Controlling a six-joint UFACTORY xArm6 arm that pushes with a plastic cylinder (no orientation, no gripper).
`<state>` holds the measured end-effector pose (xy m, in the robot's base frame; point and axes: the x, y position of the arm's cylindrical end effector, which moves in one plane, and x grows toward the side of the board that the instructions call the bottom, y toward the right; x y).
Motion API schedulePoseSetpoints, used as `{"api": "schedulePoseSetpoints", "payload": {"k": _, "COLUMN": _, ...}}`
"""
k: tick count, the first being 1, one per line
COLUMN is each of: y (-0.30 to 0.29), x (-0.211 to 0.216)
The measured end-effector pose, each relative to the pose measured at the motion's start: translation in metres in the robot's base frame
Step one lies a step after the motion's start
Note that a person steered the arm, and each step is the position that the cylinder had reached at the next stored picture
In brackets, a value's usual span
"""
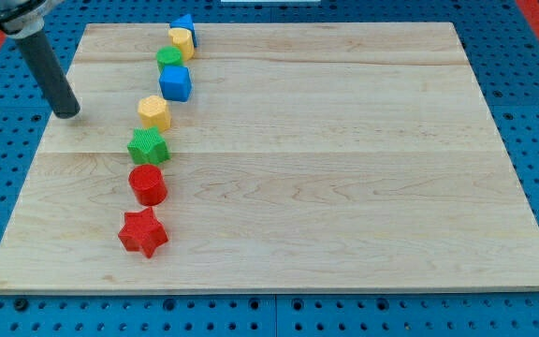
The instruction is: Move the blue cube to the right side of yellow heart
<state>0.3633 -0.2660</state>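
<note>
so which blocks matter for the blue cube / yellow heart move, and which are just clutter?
In play:
- blue cube
- yellow heart, near the view's top
- my tip, at the view's left, apart from all blocks

Clutter:
- blue block at the very top
- green block
- yellow block
- green star
- red cylinder
- red star

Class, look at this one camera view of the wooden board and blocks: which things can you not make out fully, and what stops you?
- Arm above the straight dark rod: cut off by the view's top-left edge.
- Blue block at the view's top: shape unclear, the yellow block covers its lower part.
- Which yellow block is the heart: too small to tell, also for the lower yellow block.
</note>
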Motion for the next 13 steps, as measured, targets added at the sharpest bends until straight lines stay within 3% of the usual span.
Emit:
{"api": "schedulePoseSetpoints", "payload": {"k": 1, "y": 0.001, "x": -0.027}}
{"api": "schedulePoseSetpoints", "payload": {"k": 4, "y": 0.014, "x": -0.044}}
{"api": "schedulePoseSetpoints", "payload": {"k": 5, "y": 0.022, "x": -0.079}}
{"api": "schedulePoseSetpoints", "payload": {"k": 6, "y": 0.04, "x": -0.086}}
{"api": "schedulePoseSetpoints", "payload": {"k": 7, "y": 0.059, "x": -0.048}}
{"api": "schedulePoseSetpoints", "payload": {"k": 8, "y": 0.089, "x": -0.037}}
{"api": "schedulePoseSetpoints", "payload": {"k": 11, "y": 0.115, "x": -0.031}}
{"api": "schedulePoseSetpoints", "payload": {"k": 13, "y": 0.164, "x": -0.031}}
